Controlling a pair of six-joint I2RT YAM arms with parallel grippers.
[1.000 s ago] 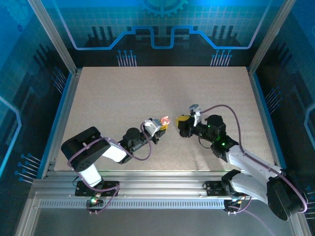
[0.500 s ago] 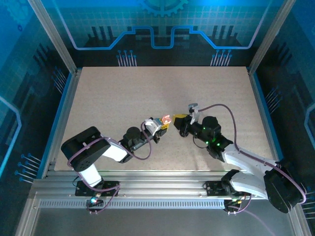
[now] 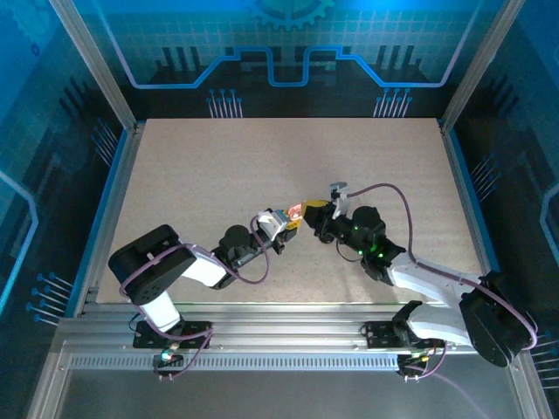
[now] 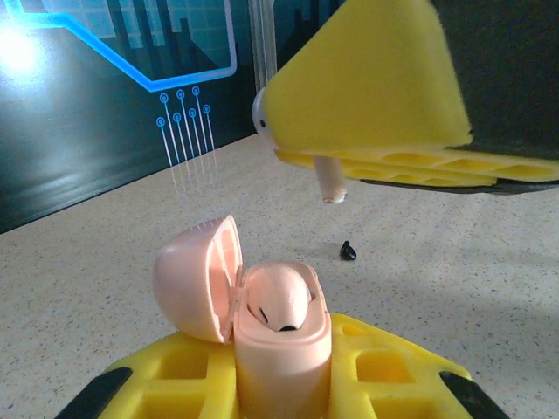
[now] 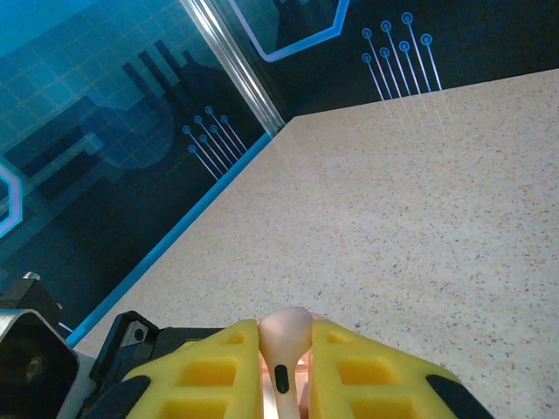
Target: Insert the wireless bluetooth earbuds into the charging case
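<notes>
Near the middle of the speckled beige tabletop (image 3: 218,166), tip to tip and just apart: the left gripper (image 3: 289,223) and the right gripper (image 3: 314,212), each with yellow foam pads (image 4: 175,384). Clamped upright between the left pair, a pale pink pebble-shaped plastic charging case (image 4: 284,349), its rounded lid (image 4: 196,279) swung open to the left on the hinge. Seated in the well of that case, the first pale pinkish-white earbud (image 4: 281,301), with a dark spot low on its face. Pinched in the narrowly closed right gripper, the second pale pinkish-white earbud (image 4: 329,179). From the left wrist, seen hanging above and a little to the right of the open case, stem pointing down, clear of the case and its lid. From the right wrist, wedged between the two yellow pads with the rounded head up, the second pale pinkish-white earbud (image 5: 281,345) again (dark oval mark on the side facing the camera). Beyond the case, loose on the tabletop, a tiny black bead-sized piece (image 4: 348,251), apart from both sets of pads and too small to make out further. At the lower left of the right wrist view, the dark body of the left arm (image 5: 52,358).
</notes>
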